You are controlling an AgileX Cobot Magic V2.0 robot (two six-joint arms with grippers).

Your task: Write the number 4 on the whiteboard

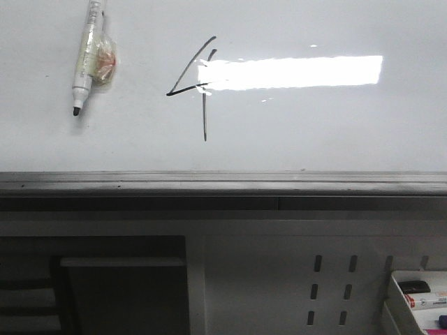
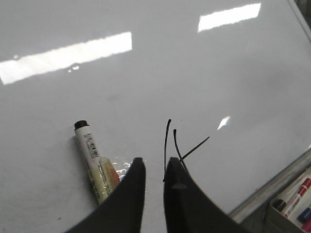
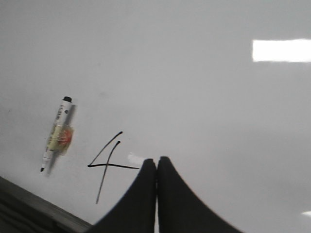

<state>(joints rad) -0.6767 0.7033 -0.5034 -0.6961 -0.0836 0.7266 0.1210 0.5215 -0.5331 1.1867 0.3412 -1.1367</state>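
Note:
The whiteboard (image 1: 314, 132) is glossy white with a bright rectangular reflection. The number 4 (image 1: 204, 115) is drawn on it in thin black strokes, left of the reflection. A white marker (image 1: 89, 52) with a black tip and clear tape around its body rests on the board to the left of the 4. In the left wrist view my left gripper (image 2: 155, 162) is slightly open and empty, with the marker (image 2: 92, 158) and the 4 (image 2: 165, 145) on either side of it. My right gripper (image 3: 156, 160) is shut and empty, just beside the crossbar of the 4 (image 3: 109, 166). Neither gripper shows in the front view.
A grey metal rail (image 1: 223, 183) runs along the board's bottom edge. Below it are a grey perforated panel (image 1: 328, 293) and, at the lower right, a white tray (image 1: 394, 296) with spare markers. A dark recess (image 1: 91, 286) lies at the lower left.

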